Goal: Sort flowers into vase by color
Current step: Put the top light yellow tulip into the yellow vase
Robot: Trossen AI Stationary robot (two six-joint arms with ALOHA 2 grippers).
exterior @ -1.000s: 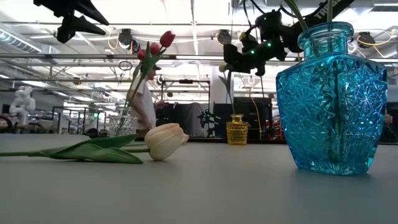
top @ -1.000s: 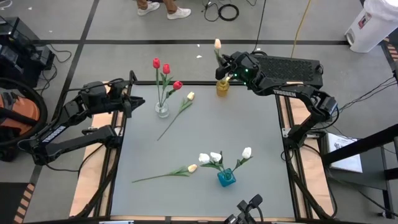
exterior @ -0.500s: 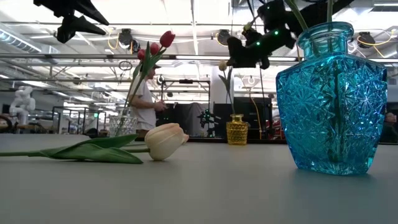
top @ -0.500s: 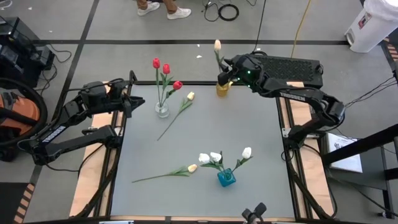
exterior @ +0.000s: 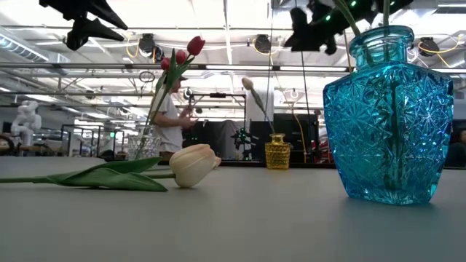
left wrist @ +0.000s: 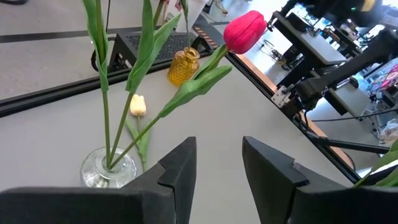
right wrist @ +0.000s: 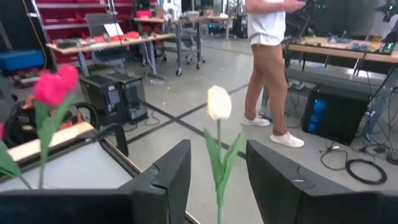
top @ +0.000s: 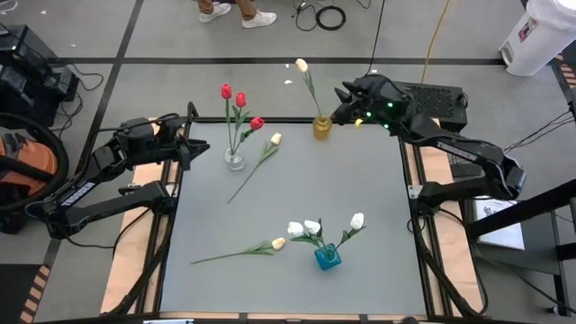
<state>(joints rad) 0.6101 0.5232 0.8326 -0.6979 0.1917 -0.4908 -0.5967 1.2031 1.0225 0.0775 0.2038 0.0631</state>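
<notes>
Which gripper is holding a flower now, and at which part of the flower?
Neither. The right gripper is open beside the yellow vase, apart from the cream tulip standing in it. The left gripper is open and empty near the clear vase.

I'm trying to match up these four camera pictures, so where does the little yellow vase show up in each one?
High view: the yellow vase stands at the table's far edge, right of centre, one cream tulip in it.
Low view: small and far off, centre right, left of the blue vase.
Left wrist view: upper middle, behind the red tulip.
Right wrist view: not in it; only its tulip shows.
Shared landmark: that cream tulip.
</notes>
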